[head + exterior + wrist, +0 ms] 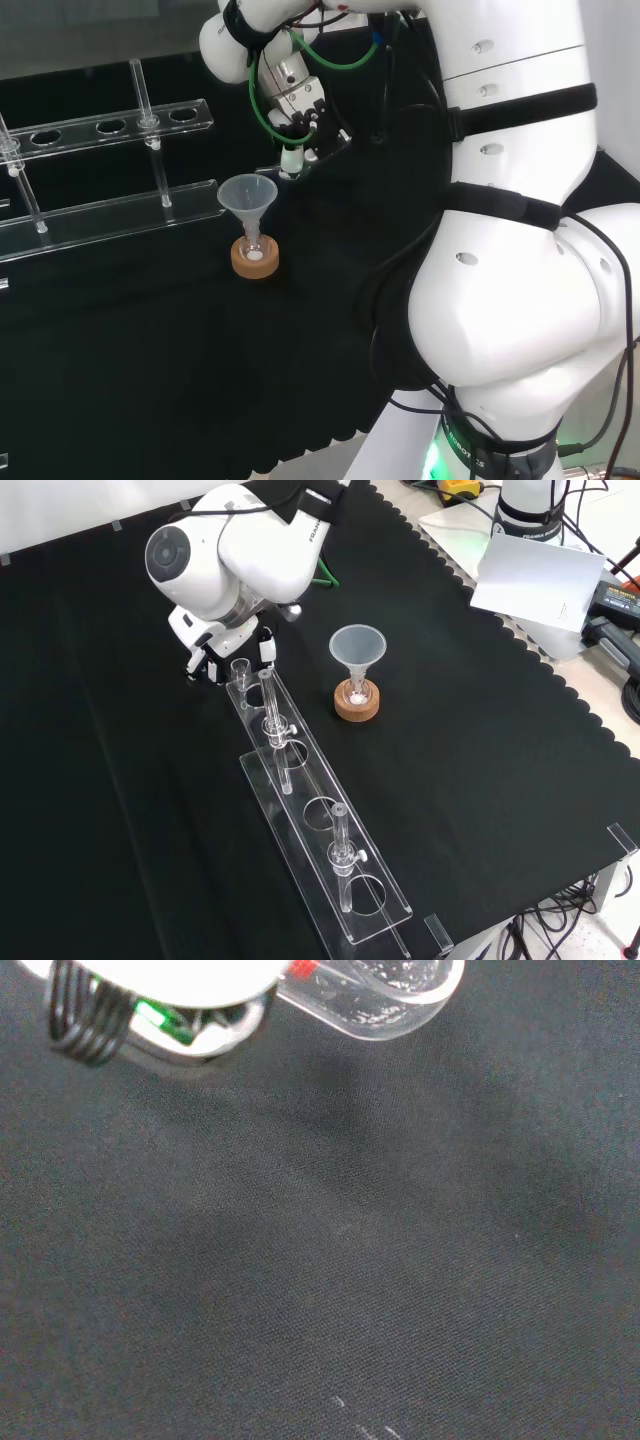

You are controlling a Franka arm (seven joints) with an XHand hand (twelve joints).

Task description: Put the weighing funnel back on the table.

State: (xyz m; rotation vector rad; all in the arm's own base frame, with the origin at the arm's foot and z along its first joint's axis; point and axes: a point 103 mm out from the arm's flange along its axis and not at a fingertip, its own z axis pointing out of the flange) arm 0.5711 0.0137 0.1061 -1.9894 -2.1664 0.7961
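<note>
Weighing funnel [385, 1000]: clear, rounded bowl with white specks on its inner wall, seen in the wrist view. It projects from under the blurred white part of my robot hand [150, 972] and sits clear of the black cloth of the worktop [320, 1260]; a soft shadow lies on the cloth beneath it.

Robot hand state: clamped on the weighing funnel, which is carried off the worktop. The contact points themselves are hidden by the robot hand.

Robot hand position, head view: my robot hand [300, 110] hangs above the cloth, up and to the right of the funnel [248, 195]. The funnel stands mouth up with its stem in a small flask [254, 250] on a cork ring [254, 264]. A clear tube rack [110, 215] stands to the left of the funnel.

Robot hand position, front view: my robot hand [215, 645] is partly covered by a white arm link. It sits at the far end of the tube rack [320, 820], left of the funnel [357, 645], and apart from it
</note>
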